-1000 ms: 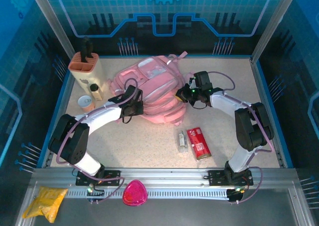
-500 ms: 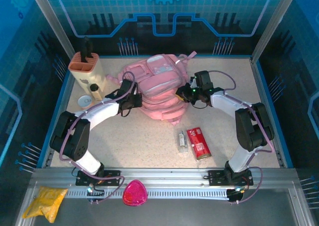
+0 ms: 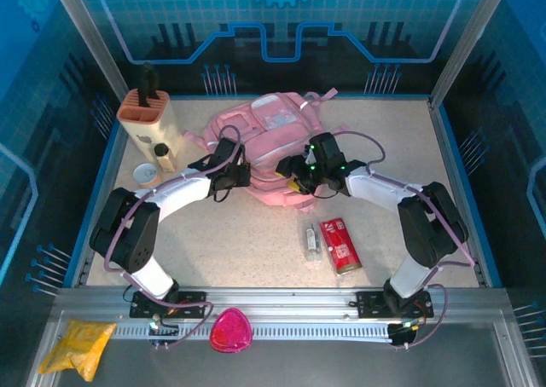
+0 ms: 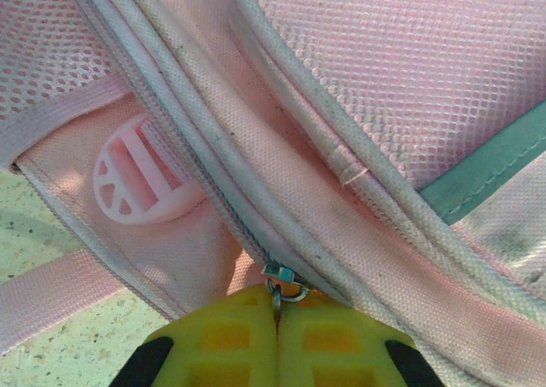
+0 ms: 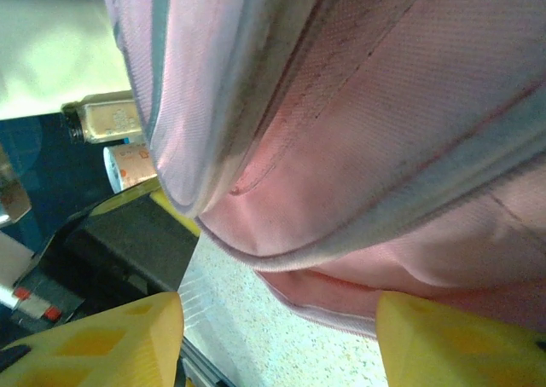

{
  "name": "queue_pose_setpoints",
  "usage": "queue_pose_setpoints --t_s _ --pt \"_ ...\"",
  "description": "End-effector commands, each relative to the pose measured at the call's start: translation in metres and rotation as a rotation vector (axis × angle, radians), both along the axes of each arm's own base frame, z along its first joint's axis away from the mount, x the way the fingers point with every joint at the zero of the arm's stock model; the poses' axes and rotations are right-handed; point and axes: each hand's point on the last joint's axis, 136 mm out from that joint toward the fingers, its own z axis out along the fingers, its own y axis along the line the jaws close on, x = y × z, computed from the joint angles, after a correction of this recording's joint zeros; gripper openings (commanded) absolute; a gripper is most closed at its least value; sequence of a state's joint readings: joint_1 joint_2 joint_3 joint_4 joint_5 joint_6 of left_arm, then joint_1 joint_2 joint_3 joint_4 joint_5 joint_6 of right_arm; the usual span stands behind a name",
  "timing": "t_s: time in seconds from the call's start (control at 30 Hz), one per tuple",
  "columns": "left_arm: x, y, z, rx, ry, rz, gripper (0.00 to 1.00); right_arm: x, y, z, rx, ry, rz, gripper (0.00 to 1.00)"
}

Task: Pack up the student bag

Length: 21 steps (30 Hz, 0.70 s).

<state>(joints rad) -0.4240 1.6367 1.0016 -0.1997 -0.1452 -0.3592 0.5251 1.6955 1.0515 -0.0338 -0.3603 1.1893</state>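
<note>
**Bag at 12 o'clock, zip pull pinched**

You see the bag [image 3: 271, 140] lying on the table [image 3: 256, 251], toward 12 o'clock from the table's middle, with its straps trailing toward 1 o'clock. Your left gripper [image 3: 235, 176] sits at the bag's 8 o'clock edge. In its wrist view the yellow fingers [image 4: 213, 344] are pressed together on the metal zip pull [image 4: 283, 278], which hangs from a piped seam near a round pink buckle [image 4: 136, 178]. Your right gripper [image 3: 294, 179] sits at the bag's 5 o'clock edge. Its wrist view shows its fingers [image 5: 102, 340] spread wide, pink fabric bulging just above the gap and speckled table beyond it. Farther out, a beige holder [image 3: 147, 118] stands at 10 o'clock with a small bottle [image 3: 164, 157] just beside it. A red box [image 3: 339, 244] lies at 5 o'clock, apart from the bag.
</note>
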Motion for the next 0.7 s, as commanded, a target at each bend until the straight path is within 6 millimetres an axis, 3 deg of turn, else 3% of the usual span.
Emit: queue_pose_setpoints --t_s 0.0,0.13,0.3,0.67 --pt "0.015 -0.009 0.020 -0.018 -0.068 -0.017 0.00 0.015 0.009 -0.008 -0.015 0.008 -0.062 0.58" --pt "0.015 -0.008 0.018 0.002 -0.072 -0.032 0.00 0.027 0.008 -0.025 -0.052 0.016 -0.097 0.41" --pt "0.017 0.002 0.016 0.109 -0.093 -0.076 0.00 0.032 -0.007 -0.026 -0.132 -0.027 -0.099 0.03" --pt "0.059 0.048 0.020 0.240 -0.151 -0.072 0.00 0.023 -0.044 -0.035 -0.216 -0.012 -0.084 0.00"
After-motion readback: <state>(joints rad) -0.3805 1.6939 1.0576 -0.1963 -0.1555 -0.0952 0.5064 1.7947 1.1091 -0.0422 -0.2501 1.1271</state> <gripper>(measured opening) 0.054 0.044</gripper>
